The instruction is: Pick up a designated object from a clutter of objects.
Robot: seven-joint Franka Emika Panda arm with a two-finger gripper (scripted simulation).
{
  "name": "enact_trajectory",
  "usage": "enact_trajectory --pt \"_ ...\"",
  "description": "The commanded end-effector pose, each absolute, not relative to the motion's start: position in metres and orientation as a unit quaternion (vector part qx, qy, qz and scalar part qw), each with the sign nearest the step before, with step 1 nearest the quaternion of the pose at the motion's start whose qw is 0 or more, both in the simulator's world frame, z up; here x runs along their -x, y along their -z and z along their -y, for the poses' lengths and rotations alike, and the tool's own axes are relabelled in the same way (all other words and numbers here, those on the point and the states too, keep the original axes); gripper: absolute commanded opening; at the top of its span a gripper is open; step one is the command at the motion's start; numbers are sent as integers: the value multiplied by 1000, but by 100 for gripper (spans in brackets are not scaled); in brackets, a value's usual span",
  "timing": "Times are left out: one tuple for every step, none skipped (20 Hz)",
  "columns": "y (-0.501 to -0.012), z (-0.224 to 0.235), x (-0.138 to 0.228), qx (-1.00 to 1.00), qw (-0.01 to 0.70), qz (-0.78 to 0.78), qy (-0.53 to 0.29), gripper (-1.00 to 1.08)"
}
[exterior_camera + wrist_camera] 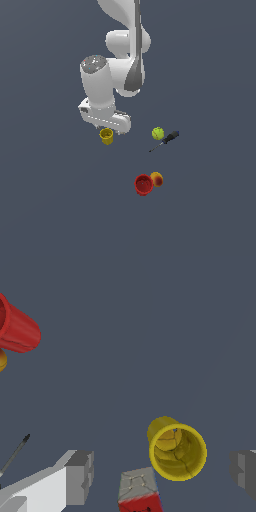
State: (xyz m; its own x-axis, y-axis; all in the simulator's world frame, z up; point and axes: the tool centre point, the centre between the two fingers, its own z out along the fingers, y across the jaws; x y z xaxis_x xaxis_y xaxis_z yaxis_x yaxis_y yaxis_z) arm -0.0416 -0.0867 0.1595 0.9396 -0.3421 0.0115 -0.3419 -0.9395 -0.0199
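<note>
Yellow cup [177,451] stands upright on the surface [140,331] between my fingertips [79,477], mouth open toward my wrist camera, its rim nearer the far finger than the near one. My pincer [162,476] is spread wide around it and touches nothing that I can see; in the exterior view I hover just above the cup [106,135], so nothing is gripped or lifted yet. I judge the approach nearly done: what is left is to lower, close on the cup wall, and raise it. Right beside the cup lies the red-and-white box [140,491], close enough that a finger might nudge it as I go down. Farther out lies the black-handled screwdriver [166,140] with the yellow-green ball [158,133] beside it. Farthest are the red cup [143,184] and the orange-red fruit [157,179], touching each other, well apart from my target.
</note>
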Motion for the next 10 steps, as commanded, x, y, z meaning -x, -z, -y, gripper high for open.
enact_trajectory --pt "-140 94 54 981 7 -195 6 100" --pt "-134 97 58 979 6 -202 5 100" --pt "-128 99 63 978 5 -209 4 100" --pt "-123 101 67 977 4 -215 3 100" --pt "-118 103 70 975 4 -221 3 100" --pt "-114 104 74 974 3 -226 2 100" --pt "-110 106 77 973 2 -230 2 100" --pt "-107 107 80 972 2 -234 1 100" --pt "-104 108 82 971 1 -238 1 100" --pt "-102 109 84 971 1 -240 1 100"
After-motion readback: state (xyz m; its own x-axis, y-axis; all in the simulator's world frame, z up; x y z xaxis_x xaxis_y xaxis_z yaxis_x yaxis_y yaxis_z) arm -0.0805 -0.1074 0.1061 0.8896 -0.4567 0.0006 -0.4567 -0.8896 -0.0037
